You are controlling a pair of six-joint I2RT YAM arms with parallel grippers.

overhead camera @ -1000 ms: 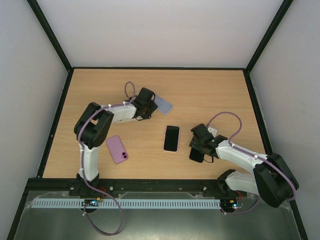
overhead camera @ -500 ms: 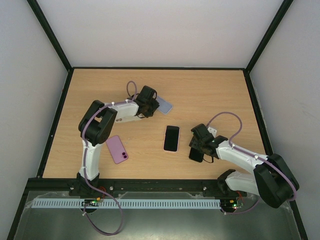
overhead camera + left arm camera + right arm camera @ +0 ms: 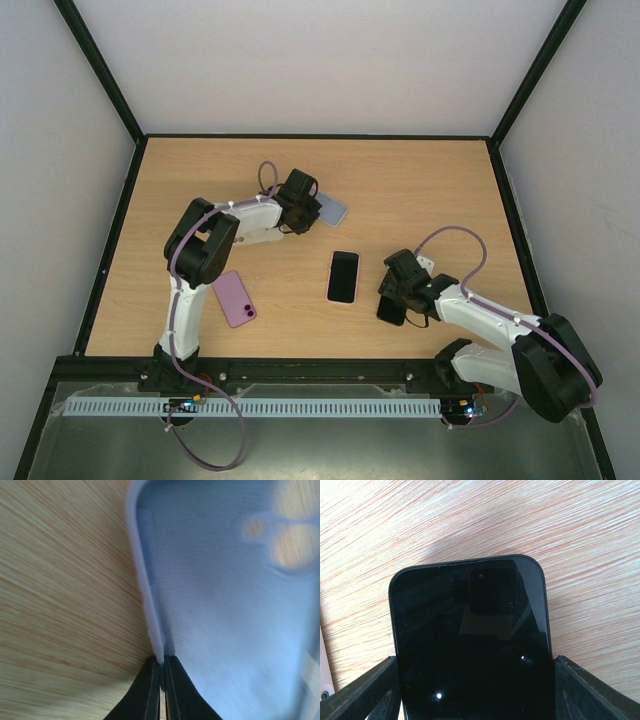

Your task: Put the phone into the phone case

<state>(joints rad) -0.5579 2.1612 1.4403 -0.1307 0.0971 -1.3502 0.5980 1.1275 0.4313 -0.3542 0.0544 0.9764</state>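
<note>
A light blue phone case (image 3: 333, 211) lies at the back middle of the table; the left wrist view shows its inside (image 3: 225, 605) with camera cutouts. My left gripper (image 3: 310, 208) is shut on the case's side rim (image 3: 161, 657). A black phone (image 3: 391, 309) lies screen up at the front right and fills the right wrist view (image 3: 470, 630). My right gripper (image 3: 398, 297) holds it by its long edges, a finger on each side (image 3: 476, 658).
A second dark-screened phone with a pink rim (image 3: 343, 276) lies in the middle of the table. A purple phone or case (image 3: 233, 298) lies at the front left. A black frame (image 3: 318, 136) edges the table.
My left gripper has shifted slightly right with the blue case, and its elbow has swung right. The right gripper and black phone have barely moved.
</note>
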